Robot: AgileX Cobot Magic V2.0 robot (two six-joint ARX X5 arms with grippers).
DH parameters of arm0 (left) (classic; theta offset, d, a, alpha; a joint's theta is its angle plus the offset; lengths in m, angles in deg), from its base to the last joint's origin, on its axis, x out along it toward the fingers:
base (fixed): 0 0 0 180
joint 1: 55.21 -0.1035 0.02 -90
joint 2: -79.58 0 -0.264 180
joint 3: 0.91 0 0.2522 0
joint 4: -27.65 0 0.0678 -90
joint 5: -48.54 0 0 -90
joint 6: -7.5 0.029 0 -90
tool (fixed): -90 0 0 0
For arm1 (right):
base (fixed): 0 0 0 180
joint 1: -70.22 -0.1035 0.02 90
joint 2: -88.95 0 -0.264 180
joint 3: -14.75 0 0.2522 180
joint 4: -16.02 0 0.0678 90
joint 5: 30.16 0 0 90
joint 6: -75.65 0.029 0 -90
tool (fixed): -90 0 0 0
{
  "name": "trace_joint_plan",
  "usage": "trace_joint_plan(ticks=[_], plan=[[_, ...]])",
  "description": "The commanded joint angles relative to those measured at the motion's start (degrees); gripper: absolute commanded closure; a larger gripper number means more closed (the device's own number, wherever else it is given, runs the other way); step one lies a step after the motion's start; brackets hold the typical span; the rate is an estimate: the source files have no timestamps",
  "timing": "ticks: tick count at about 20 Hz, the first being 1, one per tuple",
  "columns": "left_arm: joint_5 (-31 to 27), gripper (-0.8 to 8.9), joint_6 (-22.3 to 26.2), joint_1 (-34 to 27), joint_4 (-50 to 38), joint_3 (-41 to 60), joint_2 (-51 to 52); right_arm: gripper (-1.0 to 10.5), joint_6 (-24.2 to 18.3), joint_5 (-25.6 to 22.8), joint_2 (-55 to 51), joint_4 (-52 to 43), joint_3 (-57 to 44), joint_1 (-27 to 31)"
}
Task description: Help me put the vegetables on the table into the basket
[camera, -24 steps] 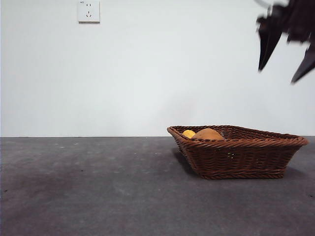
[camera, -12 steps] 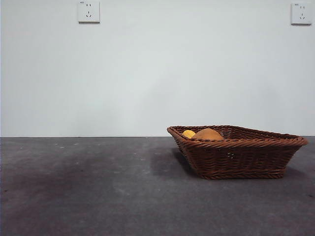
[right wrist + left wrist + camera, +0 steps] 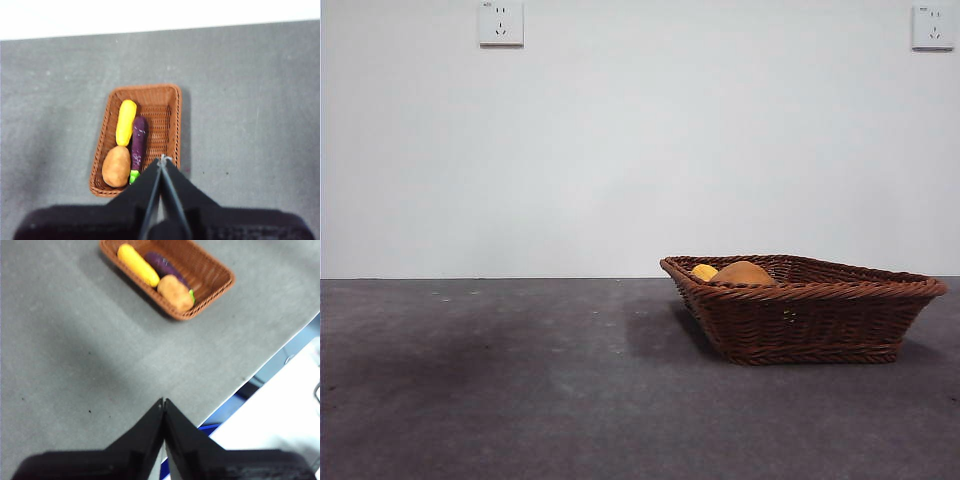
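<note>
From the front, the basket [image 3: 800, 310] wall hides the eggplant [image 3: 137, 142].

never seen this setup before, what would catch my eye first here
The brown wicker basket on the grey table, with the yellow corn, purple eggplant and tan potato lying side by side inside it. Next, the left gripper and right gripper, both shut, high above the table.

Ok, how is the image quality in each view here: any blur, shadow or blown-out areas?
Front view: sharp, evenly lit, a soft shadow on the dark grey table beside the brown woven wicker basket. Left wrist view: slightly soft throughout, overexposed white patch beyond the table edge. Right wrist view: mildly blurred, washed-out white strip past the table's far edge; the basket casts a shadow along one side.
</note>
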Motion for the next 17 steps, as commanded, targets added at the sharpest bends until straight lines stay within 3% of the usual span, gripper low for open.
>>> trace_joint_plan(ticks=[1, 7, 10, 12, 15, 17], plan=[[-0.2, 8.17, 0.7, 0.1, -0.2, 0.2, -1.8, 9.5, 0.6, -0.3, 1.9, 1.3, -0.5, -0.1], [-0.2, 8.17, 1.7, -0.9, -0.2, 0.2, -7.7, 9.5, 0.6, -0.3, 9.4, 1.3, -0.5, -0.1], [-0.8, 8.17, 15.9, -8.1, -1.4, 0.5, -7.6, 9.5, 0.6, -0.3, 13.5, 1.3, -0.5, -0.1], [1.4, 8.17, 21.9, -15.2, -9.3, 3.5, -4.9, 9.5, 0.6, -0.3, 16.2, 1.3, -0.5, -0.1], [8.0, 8.17, 22.3, -27.3, -28.6, 16.2, 3.7, 9.5, 0.6, -0.3, 19.9, 1.3, -0.5, -0.1], [8.9, 8.17, 22.8, -34.7, -37.6, 27.1, 10.5, 9.5, 0.6, -0.3, 22.0, 1.3, -0.5, -0.1]])
